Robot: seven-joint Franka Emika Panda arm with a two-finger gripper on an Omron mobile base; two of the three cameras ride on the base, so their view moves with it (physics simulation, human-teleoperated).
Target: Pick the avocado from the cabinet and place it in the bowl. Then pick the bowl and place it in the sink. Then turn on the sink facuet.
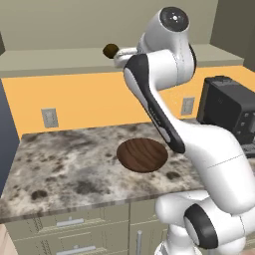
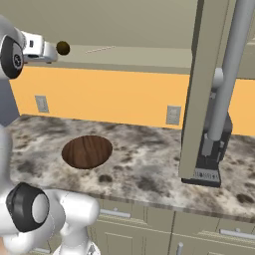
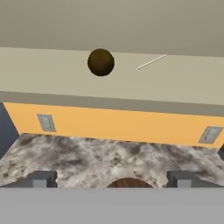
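Avocado [image 3: 101, 62]: sitting on the cabinet [image 3: 175, 83] shelf floor, just ahead of the gripper [image 3: 111, 178].
Gripper: hovering level with the shelf, fingers spread apart, gripping nothing.
Bowl [image 1: 142, 155]: lying below on the speckled counter [image 1: 64, 164].
Surroundings: black appliance [image 1: 230, 107] standing rightward; open cabinet door [image 2: 199, 89] hanging alongside.

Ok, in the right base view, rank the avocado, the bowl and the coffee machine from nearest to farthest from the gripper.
1. avocado: on the cabinet shelf, just ahead of the gripper.
2. bowl: down on the counter, below the hand.
3. coffee machine: far side of the counter, partly behind the open cabinet door.
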